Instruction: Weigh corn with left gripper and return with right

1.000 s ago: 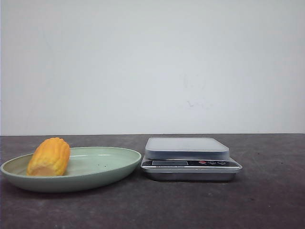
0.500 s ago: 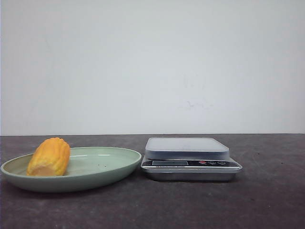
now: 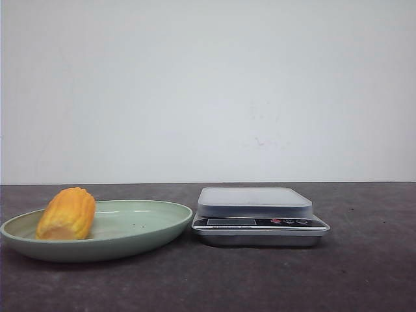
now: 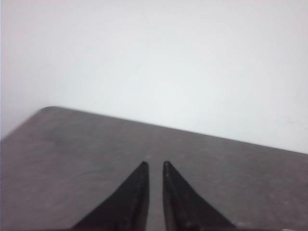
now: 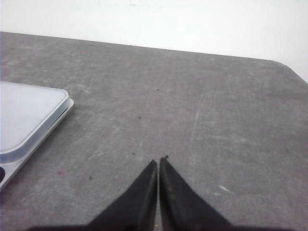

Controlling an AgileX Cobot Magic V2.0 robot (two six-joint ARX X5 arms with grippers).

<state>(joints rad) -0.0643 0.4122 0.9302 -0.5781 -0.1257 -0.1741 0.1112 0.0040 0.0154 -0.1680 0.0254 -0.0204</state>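
Observation:
The corn (image 3: 67, 213), a stubby yellow-orange cob with its pale cut end toward me, lies on the left part of the green plate (image 3: 146, 227). A silver kitchen scale (image 3: 255, 203) with nothing on its platform stands just right of the plate. Neither gripper shows in the front view. My left gripper (image 4: 154, 164) hovers over bare table with only a narrow slit between its fingers and nothing in it. My right gripper (image 5: 159, 161) is shut and empty over bare table, with the corner of the scale (image 5: 24, 120) beside it.
The dark grey tabletop (image 3: 364, 273) runs back to a plain white wall. A rounded table corner (image 4: 48, 109) shows in the left wrist view and another (image 5: 284, 65) in the right wrist view.

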